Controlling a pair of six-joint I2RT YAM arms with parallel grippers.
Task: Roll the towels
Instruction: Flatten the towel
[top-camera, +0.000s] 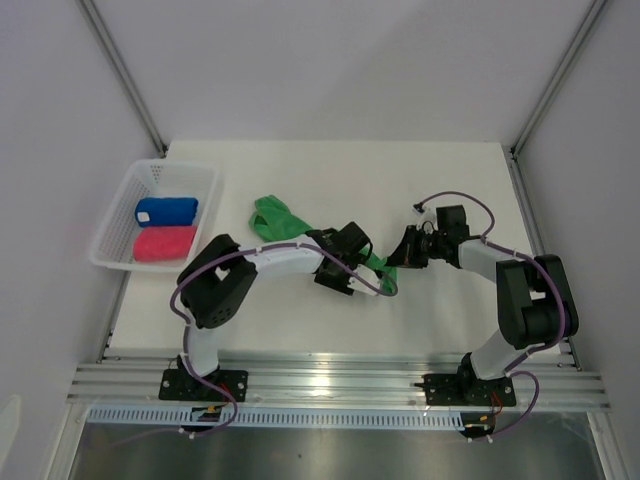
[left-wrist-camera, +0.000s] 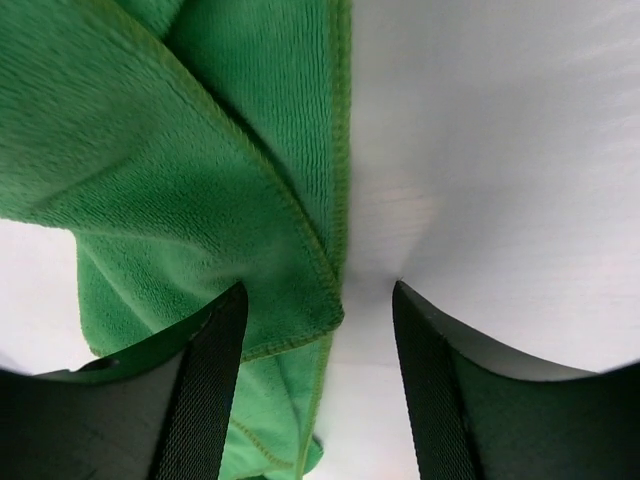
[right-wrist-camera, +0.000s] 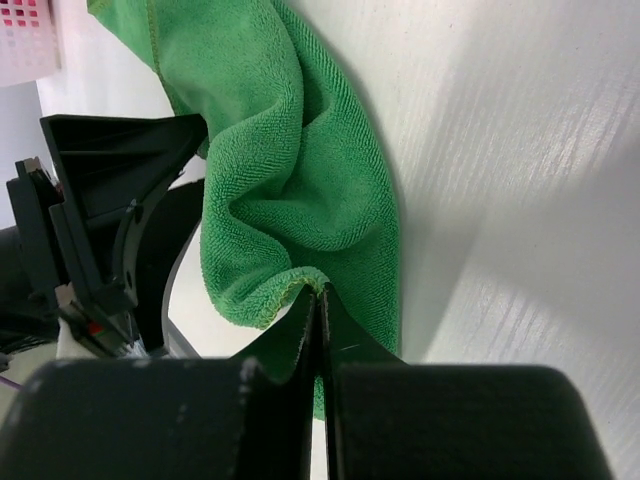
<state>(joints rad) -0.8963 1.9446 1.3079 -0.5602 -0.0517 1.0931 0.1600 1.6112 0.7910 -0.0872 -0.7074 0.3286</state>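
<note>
The green towel (top-camera: 272, 216) lies crumpled on the white table, with a narrow stretch running right toward both grippers. My left gripper (top-camera: 362, 270) hovers over that stretch. In the left wrist view its jaws (left-wrist-camera: 318, 295) stand apart, with the towel's folded hem (left-wrist-camera: 180, 170) against the left finger and bare table by the right one. My right gripper (right-wrist-camera: 320, 290) is shut, pinching the hemmed edge of the green towel (right-wrist-camera: 290, 170) at its tips. The blue towel (top-camera: 166, 210) and the pink-red towel (top-camera: 163, 243) lie rolled in the basket.
The white mesh basket (top-camera: 115, 235) stands at the table's left edge. The two grippers are close together near the table's middle, with my right gripper (top-camera: 400, 250) just right of the left one. Grey walls and metal posts enclose the table.
</note>
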